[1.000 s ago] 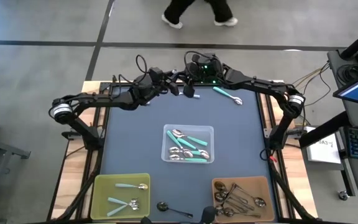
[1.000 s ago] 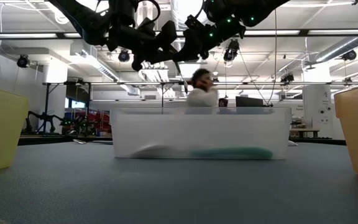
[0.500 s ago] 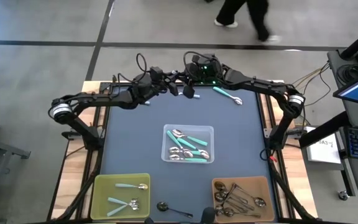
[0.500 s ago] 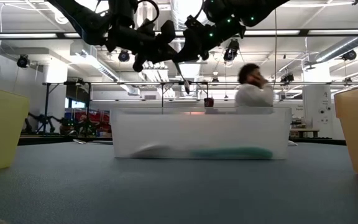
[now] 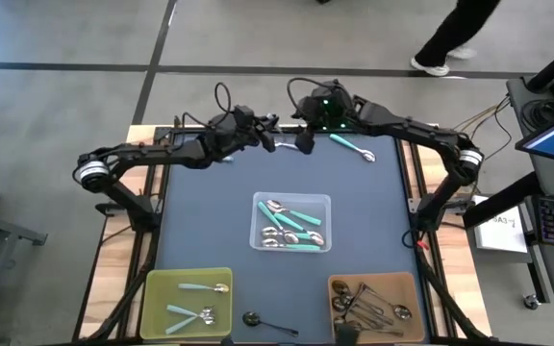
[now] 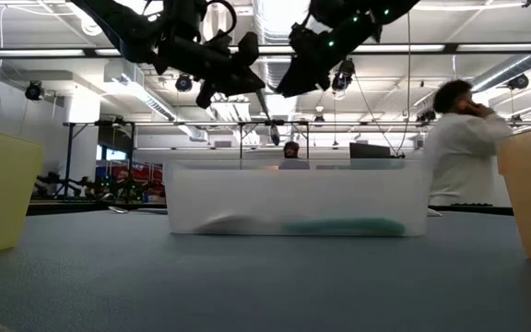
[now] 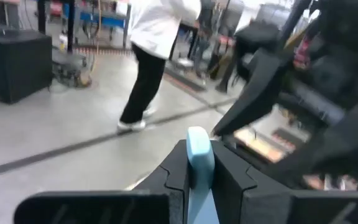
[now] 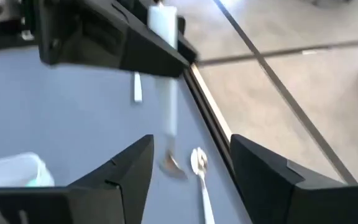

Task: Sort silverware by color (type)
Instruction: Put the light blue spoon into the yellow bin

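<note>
I'm seeing my left gripper [image 5: 269, 144] pinching a pale spoon [image 7: 199, 163], right gripper [image 5: 303, 143] gaping empty; clear bin [image 5: 292, 223] is holding several unsorted, so roughly halfway.

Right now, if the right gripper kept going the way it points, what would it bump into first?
Probably the pale blue-handled spoon held in the left gripper. It hangs straight ahead of the open right gripper, though depth is unclear.
</note>
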Available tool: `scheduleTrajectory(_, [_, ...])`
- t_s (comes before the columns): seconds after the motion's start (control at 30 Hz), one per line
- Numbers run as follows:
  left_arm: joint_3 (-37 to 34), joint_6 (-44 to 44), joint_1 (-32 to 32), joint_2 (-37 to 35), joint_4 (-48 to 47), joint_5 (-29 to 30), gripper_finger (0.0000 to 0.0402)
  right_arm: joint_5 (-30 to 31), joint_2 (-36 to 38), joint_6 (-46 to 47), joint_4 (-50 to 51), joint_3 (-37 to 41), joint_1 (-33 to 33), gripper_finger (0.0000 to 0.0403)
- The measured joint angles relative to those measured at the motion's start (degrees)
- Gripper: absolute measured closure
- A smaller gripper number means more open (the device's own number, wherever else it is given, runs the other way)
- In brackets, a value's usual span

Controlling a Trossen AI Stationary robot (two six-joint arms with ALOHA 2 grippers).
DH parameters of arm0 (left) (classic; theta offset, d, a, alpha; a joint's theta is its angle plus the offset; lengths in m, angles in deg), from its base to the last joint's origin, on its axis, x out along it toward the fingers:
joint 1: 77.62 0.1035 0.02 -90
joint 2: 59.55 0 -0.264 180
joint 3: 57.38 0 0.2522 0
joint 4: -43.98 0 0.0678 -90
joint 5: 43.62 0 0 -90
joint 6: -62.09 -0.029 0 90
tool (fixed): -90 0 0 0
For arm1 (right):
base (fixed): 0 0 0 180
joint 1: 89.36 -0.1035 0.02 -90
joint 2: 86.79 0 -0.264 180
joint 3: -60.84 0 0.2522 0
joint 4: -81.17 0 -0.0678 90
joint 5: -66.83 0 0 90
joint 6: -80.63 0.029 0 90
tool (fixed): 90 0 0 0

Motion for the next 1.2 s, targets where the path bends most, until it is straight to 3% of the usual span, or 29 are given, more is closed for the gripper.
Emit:
scheduleTrajectory(0.13, [0.0, 3.2, -0.2, -3.3, -9.2, -4.5, 0.0378, 3.2, 3.5, 0.7, 6.9, 0.0, 0.1, 0.0196])
scheduleTrajectory(0.3, [0.0, 9.1, -2.6, -7.4, -20.8, -18.6, 0.0378, 3.5, 6.4, 3.0, 12.1, 0.0, 0.2, 0.0206])
scheduleTrajectory(0.6, [0.1, 13.2, -14.9, -15.6, -43.4, -31.6, 0.0378, 3.4, 6.1, 11.9, 17.7, 0.0, 0.2, 0.0222])
scheduleTrajectory(0.87, [0.1, 24.6, -33.8, -23.9, -57.4, -29.9, 0.0378, 3.4, 4.3, 21.5, 19.9, 0.3, -0.5, 0.0234])
scheduleTrajectory(1.1, [0.1, 42.7, -58.5, -25.4, -68.1, -11.6, 0.0377, 3.3, 4.0, 22.2, 21.9, 0.3, -2.2, 0.0242])
scheduleTrajectory(1.2, [0.1, 49.6, -67.0, -23.2, -70.8, -7.2, 0.0364, 3.3, 4.0, 23.5, 25.3, 0.5, -2.3, 0.0247])
